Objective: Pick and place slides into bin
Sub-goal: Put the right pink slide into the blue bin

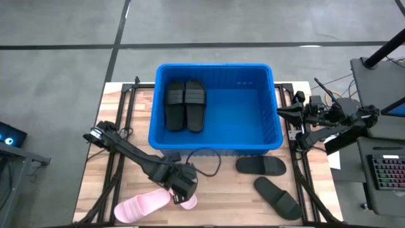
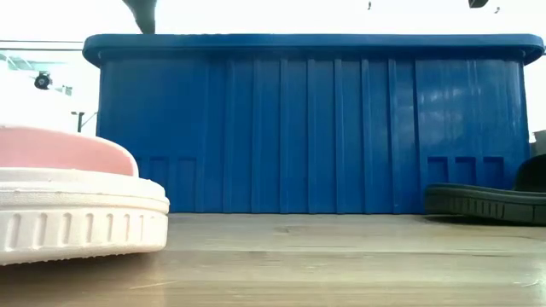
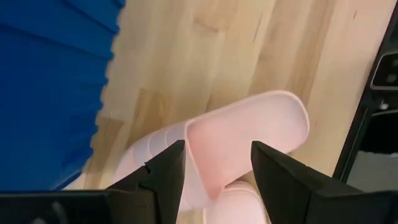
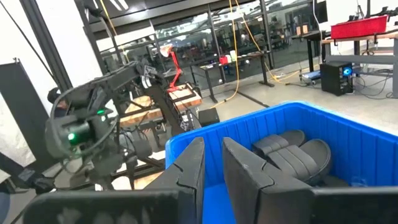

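Two pale pink slides lie soles down on the table's near left: one (image 1: 140, 206) in the open, the other (image 1: 189, 202) mostly under my left gripper (image 1: 181, 190). That gripper (image 3: 217, 169) points steeply down and is open, a finger over each side of a pink slide (image 3: 255, 127); I see no touch. The blue bin (image 1: 253, 114) holds two black slides (image 1: 185, 104) on its floor at the left end. Two more black slides (image 1: 261, 166) (image 1: 278, 198) lie on the table at the near right. My right gripper (image 4: 212, 163) waits shut, level, beside the bin's right end.
The bin's near wall (image 2: 307, 128) stands close behind the pink slide (image 2: 68, 196) and a black slide (image 2: 486, 201). Bare wood lies between the pink and black slides. A black cable (image 1: 212, 161) loops out from my left arm above the table by the bin's near wall.
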Robot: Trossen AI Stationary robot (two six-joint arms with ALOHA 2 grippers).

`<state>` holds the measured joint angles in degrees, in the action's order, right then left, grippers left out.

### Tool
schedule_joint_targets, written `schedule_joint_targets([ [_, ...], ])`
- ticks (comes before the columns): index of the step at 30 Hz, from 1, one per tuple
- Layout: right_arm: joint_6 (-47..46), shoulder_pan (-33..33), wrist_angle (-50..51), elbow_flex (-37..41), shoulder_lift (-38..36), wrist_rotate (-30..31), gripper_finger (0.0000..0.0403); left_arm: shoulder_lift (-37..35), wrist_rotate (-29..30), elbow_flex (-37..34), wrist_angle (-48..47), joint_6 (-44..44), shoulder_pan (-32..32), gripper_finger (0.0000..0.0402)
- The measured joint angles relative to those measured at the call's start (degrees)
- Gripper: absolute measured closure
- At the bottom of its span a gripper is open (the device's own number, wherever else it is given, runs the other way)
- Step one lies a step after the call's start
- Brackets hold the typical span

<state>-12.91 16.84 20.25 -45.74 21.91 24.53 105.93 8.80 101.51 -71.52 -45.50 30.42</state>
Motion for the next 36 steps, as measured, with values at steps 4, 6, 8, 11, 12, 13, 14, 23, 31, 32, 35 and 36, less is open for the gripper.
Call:
schedule_joint_targets([
  [4,0.0,0.0,0.0,0.0,0.0,0.0,0.0355,2.3,-1.4,-0.4,-0.1,-0.7,1.4,0.0233],
  [6,0.0,0.0,0.0,0.0,0.0,0.0,0.0355,3.3,-2.0,-0.7,-0.1,-1.2,2.1,0.0233],
  [8,0.0,0.0,0.0,0.0,0.0,0.0,0.0355,4.2,-2.3,-0.8,-0.3,-2.5,2.8,0.0233],
  [11,0.0,0.0,0.0,0.0,0.0,0.0,0.0355,5.7,-2.5,-0.9,-1.9,-5.4,3.4,0.0233],
  [12,0.0,0.0,0.0,0.0,0.0,0.0,0.0355,6.1,-2.6,-0.9,-2.7,-6.6,3.6,0.0233],
  [13,0.0,0.0,0.1,0.0,0.0,0.0,0.0355,6.6,-2.6,-0.9,-3.8,-7.5,3.6,0.0233],
  [14,0.0,0.0,0.1,0.0,0.0,0.0,0.0355,7.0,-2.6,-0.9,-5.2,-8.6,3.6,0.0233],
  [23,0.0,0.0,0.1,0.0,0.0,0.0,0.0355,11.2,-8.2,-0.9,-8.5,-14.8,3.3,0.0233],
  [31,0.0,0.0,0.0,0.0,-0.1,0.0,0.0355,15.0,-9.6,-0.8,-8.5,-23.2,3.0,0.0233],
  [32,0.0,0.0,0.0,0.0,-0.1,0.0,0.0355,15.5,-9.6,-0.8,-8.8,-23.4,3.0,0.0233],
  [35,0.0,0.0,0.0,-0.6,0.0,0.0,0.0355,16.5,-9.6,-0.8,-10.9,-26.1,2.6,0.0233],
  [36,0.0,0.0,-0.1,-0.9,0.0,0.0,0.0355,16.7,-9.7,-0.8,-11.7,-26.3,2.5,0.0233],
])
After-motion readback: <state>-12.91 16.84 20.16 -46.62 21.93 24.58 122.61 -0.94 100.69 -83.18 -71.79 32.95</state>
